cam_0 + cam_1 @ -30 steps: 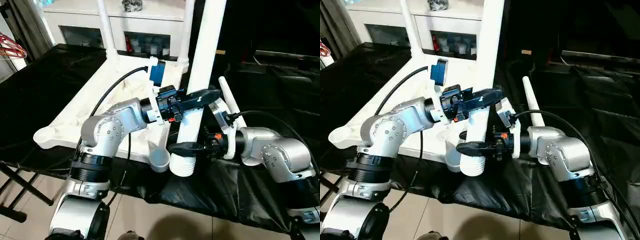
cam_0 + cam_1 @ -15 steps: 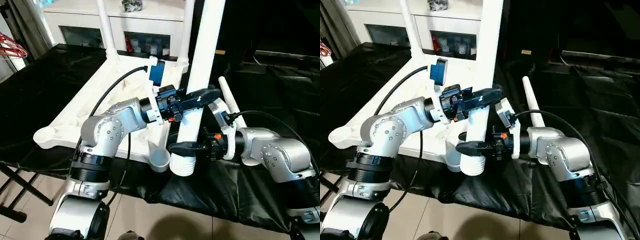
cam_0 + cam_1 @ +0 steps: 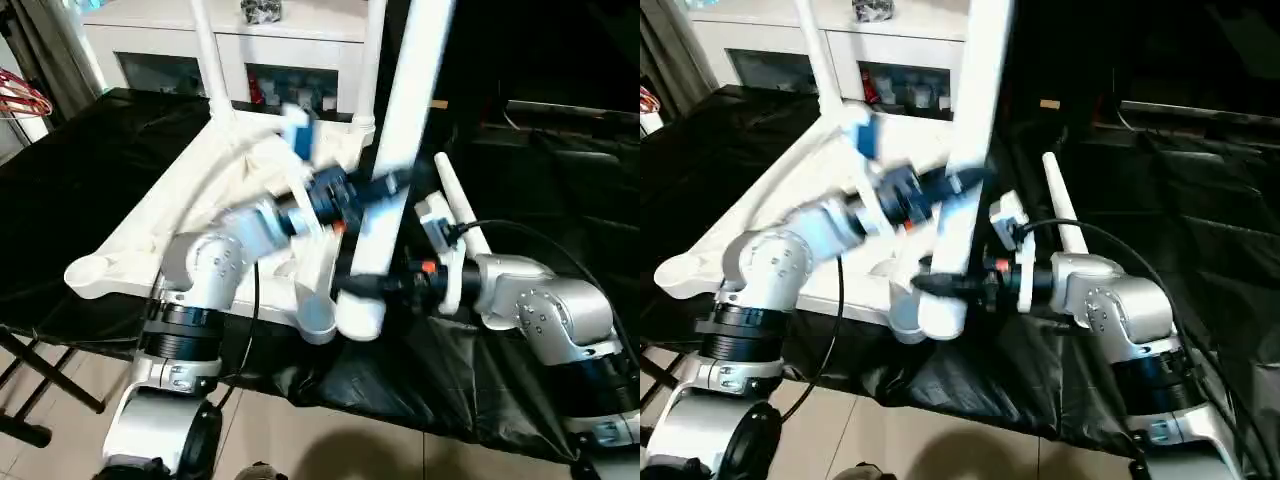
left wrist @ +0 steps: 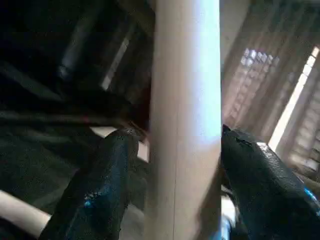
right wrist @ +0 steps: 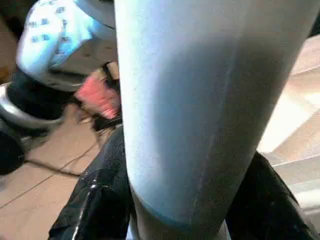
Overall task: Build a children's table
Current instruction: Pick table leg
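The children's table top (image 3: 150, 235) lies upside down on the black cloth, with two white legs (image 3: 207, 60) standing in its far corner sockets. A third white leg (image 3: 400, 130) stands steeply tilted beside the near right corner socket (image 3: 318, 322). My right gripper (image 3: 360, 285) is shut on its thick lower end, with a finger (image 5: 95, 210) pressed to each side. Higher up, my left gripper (image 3: 385, 190) straddles the same leg (image 4: 185, 125). One of its fingers (image 4: 100, 200) stands a little off the leg, so it is open.
Another white leg (image 3: 455, 205) lies loose on the black cloth behind my right arm. A white cabinet (image 3: 290, 45) with shelf openings stands beyond the table top. The table's front edge and the tiled floor (image 3: 330, 440) are toward the bottom of the view.
The left arm is moving and blurred, and its fingers have spread off the leg. The leg's thick end has shifted slightly left toward the corner socket with the right gripper.
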Available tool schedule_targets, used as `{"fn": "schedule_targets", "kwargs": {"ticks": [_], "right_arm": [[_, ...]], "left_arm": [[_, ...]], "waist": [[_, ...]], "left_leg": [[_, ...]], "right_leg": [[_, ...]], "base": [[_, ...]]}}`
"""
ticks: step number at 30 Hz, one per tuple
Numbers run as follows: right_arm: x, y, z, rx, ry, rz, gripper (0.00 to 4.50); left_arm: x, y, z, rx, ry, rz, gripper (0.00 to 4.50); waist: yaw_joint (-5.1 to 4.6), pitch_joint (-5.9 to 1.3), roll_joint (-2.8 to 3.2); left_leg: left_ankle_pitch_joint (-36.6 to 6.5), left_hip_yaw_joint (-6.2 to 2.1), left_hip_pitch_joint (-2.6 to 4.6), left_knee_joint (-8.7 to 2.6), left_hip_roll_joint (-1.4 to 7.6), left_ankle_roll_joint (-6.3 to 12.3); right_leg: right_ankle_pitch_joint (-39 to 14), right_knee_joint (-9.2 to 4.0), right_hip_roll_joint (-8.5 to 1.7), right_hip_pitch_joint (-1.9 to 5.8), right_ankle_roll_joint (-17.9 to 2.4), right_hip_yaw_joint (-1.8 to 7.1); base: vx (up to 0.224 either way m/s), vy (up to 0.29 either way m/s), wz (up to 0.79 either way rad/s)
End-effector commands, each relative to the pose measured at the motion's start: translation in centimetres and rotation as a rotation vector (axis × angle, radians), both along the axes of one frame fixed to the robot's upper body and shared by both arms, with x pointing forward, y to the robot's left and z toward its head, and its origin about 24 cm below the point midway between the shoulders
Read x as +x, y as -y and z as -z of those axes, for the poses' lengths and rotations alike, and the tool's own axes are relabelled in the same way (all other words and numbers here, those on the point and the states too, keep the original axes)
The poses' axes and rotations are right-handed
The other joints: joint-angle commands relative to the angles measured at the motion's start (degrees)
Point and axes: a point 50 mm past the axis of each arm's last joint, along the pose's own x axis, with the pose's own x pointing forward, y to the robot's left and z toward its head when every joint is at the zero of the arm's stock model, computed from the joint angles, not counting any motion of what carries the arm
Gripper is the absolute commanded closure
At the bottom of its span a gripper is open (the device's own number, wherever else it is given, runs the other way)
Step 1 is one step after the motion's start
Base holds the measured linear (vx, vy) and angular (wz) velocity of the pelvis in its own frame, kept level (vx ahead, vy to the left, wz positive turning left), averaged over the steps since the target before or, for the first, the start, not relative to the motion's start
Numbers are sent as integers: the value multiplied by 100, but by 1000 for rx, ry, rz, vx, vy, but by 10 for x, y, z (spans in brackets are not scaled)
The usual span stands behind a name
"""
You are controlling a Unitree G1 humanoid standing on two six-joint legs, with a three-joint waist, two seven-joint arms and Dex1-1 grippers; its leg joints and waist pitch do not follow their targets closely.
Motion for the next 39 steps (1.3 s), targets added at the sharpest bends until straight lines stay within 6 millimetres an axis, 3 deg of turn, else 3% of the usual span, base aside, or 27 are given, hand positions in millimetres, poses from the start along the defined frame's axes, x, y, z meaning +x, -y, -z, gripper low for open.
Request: {"fn": "schedule_targets", "kwargs": {"ticks": [1, 3, 4, 6, 7, 9, 11, 13, 14, 17, 18, 19, 22, 23, 25, 35, 36, 39], "right_arm": [[2, 4, -7, -3, 73, 81, 260], [4, 5, -7, -7, 104, 138, 261], [6, 7, -6, -30, 130, 196, 261], [12, 11, -2, -87, 158, 326, 261], [16, 14, 1, -123, 172, 410, 261], [20, 18, 6, -145, 190, 524, 261], [22, 20, 10, -146, 187, 605, 261], [24, 24, 17, -168, 176, 679, 261], [24, 26, 20, -184, 169, 711, 261], [25, 28, 27, -204, 163, 748, 261], [24, 27, 31, -202, 150, 769, 261], [23, 25, 32, -198, 149, 768, 261], [23, 23, 32, -190, 151, 766, 261], [23, 23, 32, -189, 152, 770, 261], [22, 23, 33, -192, 154, 771, 261], [22, 22, 35, -206, 164, 760, 261], [22, 23, 35, -208, 164, 758, 261], [24, 23, 35, -217, 166, 748, 261]], "left_arm": [[1, -4, -11, 7, 52, -57, 150], [2, -8, -10, 43, 64, -98, 150], [3, -13, -6, 124, 101, -153, 150], [5, -25, 7, 303, 152, -225, 150], [5, -34, 16, 406, 182, -251, 150], [3, -48, 31, 538, 200, -250, 150], [1, -61, 45, 635, 188, -247, 150], [-1, -74, 63, 770, 184, -240, 150], [-3, -80, 73, 845, 189, -231, 150], [-5, -92, 90, 963, 184, -211, 150], [-8, -104, 105, 1053, 170, -182, 150], [-11, -109, 110, 1075, 147, -158, 150], [-14, -118, 116, 1103, 101, -115, 150], [-15, -120, 118, 1119, 90, -105, 150], [-16, -123, 122, 1133, 75, -75, 150], [-16, -132, 130, 1145, 25, -20, 150], [-16, -132, 131, 1144, 20, -9, 150], [-17, -133, 136, 1196, 28, 46, 150]], "waist": [[7, -436, -47], [-1, -436, -61], [-14, -437, -98], [-46, -426, -115], [-33, -424, -98], [-98, -416, -91], [-119, -420, -30], [-142, -420, -49], [-148, -407, -85], [-172, -405, -48], [-165, -403, -39], [-183, -400, -76], [-199, -410, -43], [-187, -411, -4], [-198, -403, -33], [-202, -407, -33], [-210, -402, -74], [-197, -408, -71]], "left_leg": [[-484, -142, 128, -354, 336, 182], [-505, -143, 136, -366, 346, 156], [-488, -138, 134, -367, 344, 157], [-438, -138, 136, -390, 337, 112], [-437, -153, 141, -392, 340, 92], [-498, -137, 160, -423, 324, -47], [-524, -138, 165, -430, 322, -113], [-616, -125, 187, -442, 321, -161], [-621, -130, 164, -457, 315, -139], [-716, -120, 177, -462, 311, -195], [-761, -128, 178, -468, 318, -194], [-763, -123, 164, -475, 311, -189], [-758, -124, 178, -476, 323, -189], [-785, -128, 190, -475, 328, -194], [-843, -123, 184, -481, 322, -192], [-833, -119, 179, -473, 319, -169], [-836, -112, 182, -477, 325, -152], [-774, -115, 187, -472, 328, -119]], "right_leg": [[82, -412, -527, 289, -1341, 291], [83, -414, -522, 276, -1308, 295], [96, -410, -517, 281, -1293, 294], [-46, -423, -499, 269, -1102, 298], [-109, -430, -516, 265, -1050, 303], [-410, -442, -508, 232, -864, 309], [-441, -447, -511, 224, -873, 313], [-345, -436, -483, 202, -937, 306], [-336, -447, -482, 213, -915, 315], [-315, -430, -498, 205, -923, 321], [-322, -438, -506, 200, -929, 326], [-317, -438, -502, 209, -927, 326], [-202, -409, -517, 207, -1011, 321], [-187, -401, -520, 191, -1049, 321], [-171, -406, -518, 201, -1099, 324], [-97, -396, -534, 217, -1164, 329], [-130, -404, -531, 214, -1173, 329], [-160, -395, -535, 215, -1170, 329]], "base": [[0, 0, 0], [0, 0, 0], [0, 0, 0], [0, 0, 0], [0, 0, 0], [0, 0, 0], [0, 0, 0], [0, 0, 0], [0, 0, 0], [0, 0, 0], [0, 0, 0], [0, 0, 0], [0, 0, 0], [0, 0, 0], [0, 0, 0], [0, 0, 0], [0, 0, 0], [0, 0, 0]]}}
